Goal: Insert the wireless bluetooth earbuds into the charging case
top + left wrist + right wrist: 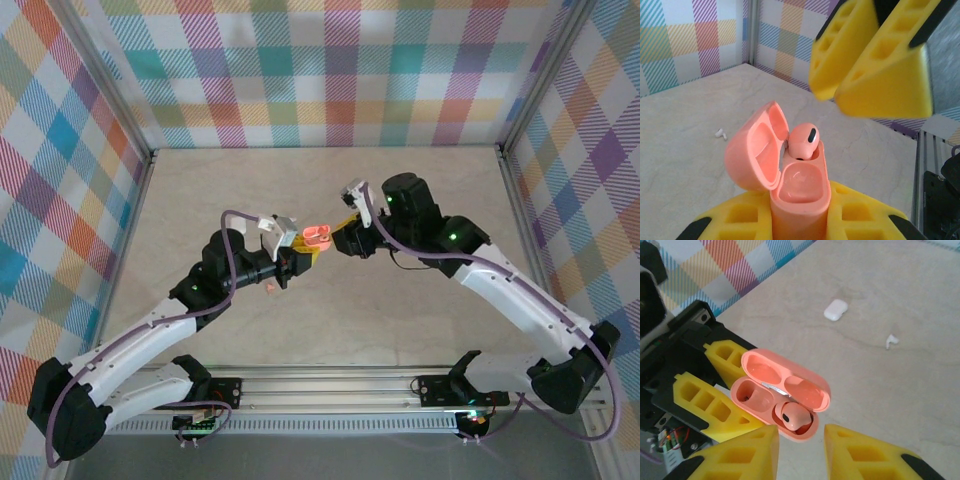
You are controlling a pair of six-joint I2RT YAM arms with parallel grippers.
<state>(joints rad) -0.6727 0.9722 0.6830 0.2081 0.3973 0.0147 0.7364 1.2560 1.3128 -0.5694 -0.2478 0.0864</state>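
Beige surface [200,200]. Left hand [800,222] clamps open case [802,187], pink earbud [804,141] half-seated; right hand [801,450] parted, empty: should press bud straight down.

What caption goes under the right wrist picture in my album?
Left claw holds the open pink case, one pink earbud resting in a slot, open right claw close by.

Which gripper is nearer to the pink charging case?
Left. The left gripper clamps the pink charging case at its base; the right gripper hovers open close by, not touching.

Open pink case [785,390], one pink earbud [792,416] inside
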